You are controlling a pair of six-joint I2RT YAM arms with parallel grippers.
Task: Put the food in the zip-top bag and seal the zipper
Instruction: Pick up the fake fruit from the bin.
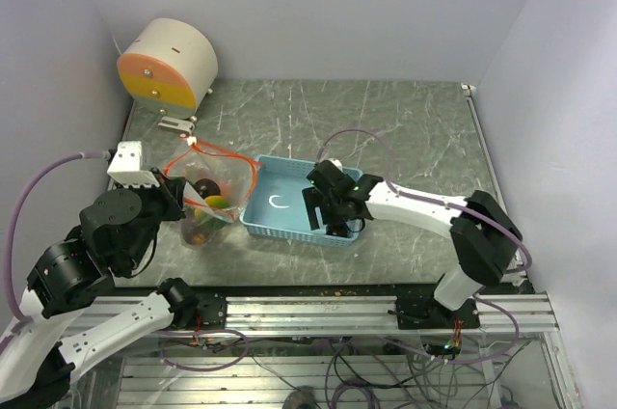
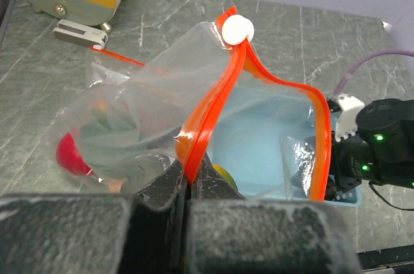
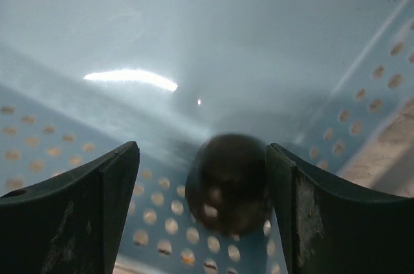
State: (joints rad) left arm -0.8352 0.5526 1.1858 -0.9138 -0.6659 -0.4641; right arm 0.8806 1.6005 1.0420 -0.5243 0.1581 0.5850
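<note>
Table point(image 1: 405, 129): grey-green marbled top, walled in by pale panels on 3 sides.
Drum point(image 1: 169, 64): cream-coloured round thing with an orange and yellow face, parked at the back left corner, close to the bag.
Basket point(image 1: 289, 177): light blue, perforated walls, sat mid-table just right of the bag. Only 1 piece of food can be made out in it.
Bag point(image 2: 155, 93): clear plastic, held up off the table with the mouth gaping toward the basket. Pretty crumpled on the left side.
Zipper point(image 2: 217, 106): orange strip, clearly not sealed. The 2 sides are spread wide apart, and the white slider point(image 2: 237, 29) is sat at the top end.
Left gripper point(image 2: 191, 180): fingers pressed together, with the orange zipper edge pinched between them at the bag's near rim.
Right gripper point(image 3: 202, 151): lowered into the basket's near right corner. Fingers are spread apart with the dark purple piece between them, nothing squeezed yet.
Dark purple piece point(image 3: 229, 180): round and glossy, on the basket floor against the perforated wall, closer to the right-hand finger. Whether it's actually touched can't be told.
Red piece point(image 2: 70, 154): seen through the plastic, low in the bag's left side.
Yellow-green piece point(image 1: 217, 202): inside the bag too, near the mouth.
</note>
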